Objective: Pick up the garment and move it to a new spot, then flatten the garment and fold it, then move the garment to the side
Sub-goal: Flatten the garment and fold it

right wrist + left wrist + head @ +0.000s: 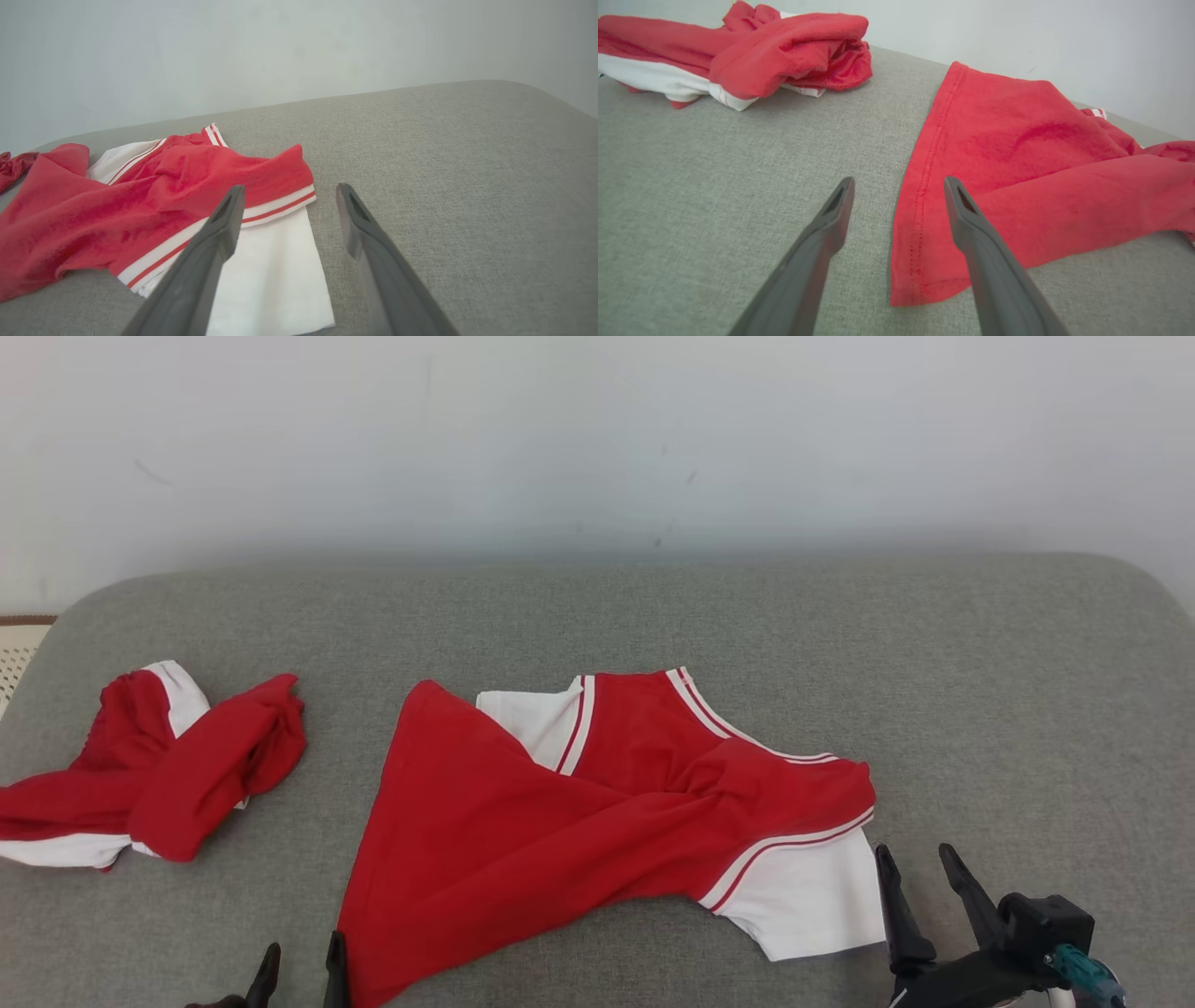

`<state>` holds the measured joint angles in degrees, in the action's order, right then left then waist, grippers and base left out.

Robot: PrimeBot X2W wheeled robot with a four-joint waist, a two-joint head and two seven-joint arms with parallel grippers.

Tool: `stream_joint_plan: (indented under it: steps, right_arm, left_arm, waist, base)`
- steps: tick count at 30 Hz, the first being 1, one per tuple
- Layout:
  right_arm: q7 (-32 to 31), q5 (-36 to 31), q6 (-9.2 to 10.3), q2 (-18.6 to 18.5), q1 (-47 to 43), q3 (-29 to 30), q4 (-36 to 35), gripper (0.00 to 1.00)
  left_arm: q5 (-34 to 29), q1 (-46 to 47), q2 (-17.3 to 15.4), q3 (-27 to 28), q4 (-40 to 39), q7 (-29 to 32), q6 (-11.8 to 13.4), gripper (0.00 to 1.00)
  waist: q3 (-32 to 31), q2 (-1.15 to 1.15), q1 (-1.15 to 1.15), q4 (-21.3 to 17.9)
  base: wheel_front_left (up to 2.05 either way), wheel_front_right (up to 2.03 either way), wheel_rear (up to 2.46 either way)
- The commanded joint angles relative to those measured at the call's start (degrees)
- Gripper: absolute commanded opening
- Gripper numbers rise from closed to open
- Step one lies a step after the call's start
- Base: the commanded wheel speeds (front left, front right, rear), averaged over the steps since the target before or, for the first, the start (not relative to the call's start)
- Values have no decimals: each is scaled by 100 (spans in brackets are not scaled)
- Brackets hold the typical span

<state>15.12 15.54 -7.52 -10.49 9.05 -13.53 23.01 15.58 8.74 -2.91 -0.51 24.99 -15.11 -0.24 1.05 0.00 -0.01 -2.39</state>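
A red garment (579, 812) with white sleeves and striped trim lies rumpled and partly spread in the middle of the grey cushion (653, 616). My left gripper (303, 957) is open at its near left corner. In the left wrist view the left gripper (899, 182) straddles the stitched hem of the garment (1017, 154), with nothing held. My right gripper (915, 859) is open just right of the white sleeve. In the right wrist view the right gripper (290, 186) hovers over the sleeve edge of the garment (140, 200).
A second red and white garment (159, 765) lies bunched at the cushion's left end, also seen as a heap (775, 51) in the left wrist view. A pale wall stands behind. Bare grey cushion stretches to the right and along the back.
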Motion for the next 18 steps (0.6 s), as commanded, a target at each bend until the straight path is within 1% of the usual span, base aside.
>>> stream_joint_plan:
  steps: [1, 7, 12, 18]
  right_arm:
    - [4, -7, 6, 10, -63, 15, -2, 100]
    - [4, -87, 6, 74, -189, 81, -47, 100]
    - [4, -213, 6, 147, -327, 161, -113, 100]
    - [4, -256, 6, 216, -425, 229, -166, 100]
  left_arm:
    - [-95, -122, -1, 35, -58, -7, 41, 100]
    - [-612, -391, -1, 95, -467, -7, 186, 100]
    - [-695, -632, 3, 138, -780, -7, 283, 100]
    - [-868, -861, -2, 157, -935, -7, 257, 100]
  waist:
    - [-42, 0, 1, -62]
    - [-124, 0, 1, -188]
    - [-244, 0, 1, -264]
    - [-346, 0, 1, -308]
  base:
    - [0, 0, 0]
    - [0, 0, 0]
    - [0, 0, 0]
    - [0, 0, 0]
